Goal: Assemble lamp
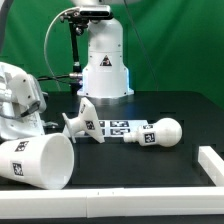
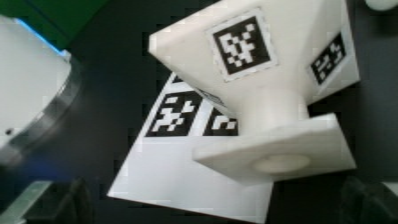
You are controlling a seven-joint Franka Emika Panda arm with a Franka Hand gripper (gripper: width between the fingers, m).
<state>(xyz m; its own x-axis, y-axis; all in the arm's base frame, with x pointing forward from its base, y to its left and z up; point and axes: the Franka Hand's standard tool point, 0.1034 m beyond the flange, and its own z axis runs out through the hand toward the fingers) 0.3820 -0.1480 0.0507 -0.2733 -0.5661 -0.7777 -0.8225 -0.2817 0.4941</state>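
Note:
The small flared lamp base [image 1: 84, 121] lies on its side on the black table, next to the marker board. In the wrist view the base [image 2: 267, 80] fills the middle, tags facing the camera, its small square end toward the gripper. My gripper [image 1: 47, 122] is at the exterior view's left, close to the base. It is open and empty [image 2: 199, 206], with the dark fingers [image 2: 32, 200] wide apart and just short of the base. The bulb on its stem [image 1: 160, 133] lies at the right. The big tapered shade [image 1: 36, 160] lies on its side at the front left.
The marker board [image 1: 118, 128] lies between base and bulb, and under the base in the wrist view [image 2: 192, 170]. The white robot pedestal [image 1: 105, 65] stands at the back. A white rail [image 1: 212, 165] runs along the front right edge. The shade's side [image 2: 27, 90] is close beside the gripper.

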